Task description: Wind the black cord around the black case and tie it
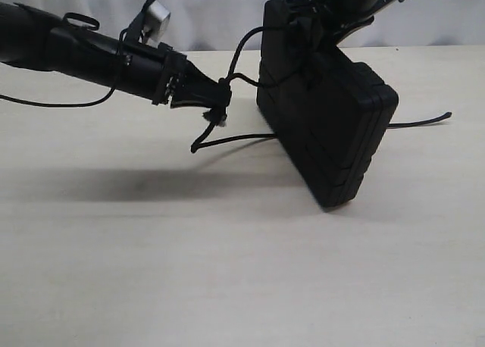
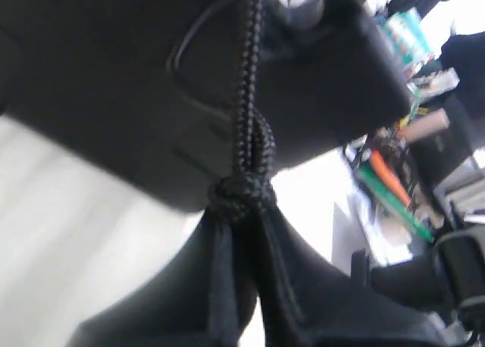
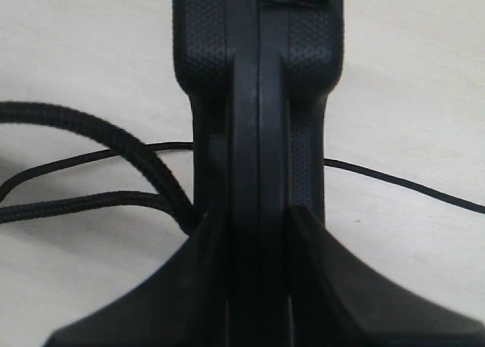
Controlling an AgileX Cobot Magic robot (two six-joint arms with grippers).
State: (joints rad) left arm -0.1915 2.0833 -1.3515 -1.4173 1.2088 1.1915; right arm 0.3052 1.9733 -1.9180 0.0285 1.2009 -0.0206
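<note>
My right gripper is clamped on the handle on the narrow upper side of the black case. The case stands tilted on its lower end on the table, right of centre and toward the far side. I judge it is propped up like this so the cord can pass beneath and round it.

My left gripper, just left of the case, is pinched tight on the black cord at a small knot, which should stop the cord slipping through the fingers. From there one strand climbs over the case's upper left corner. Another droops toward the table and runs back to the case. A loose tail lies on the table to the right. The wrap looks begun, but I can see no tie yet.
</note>
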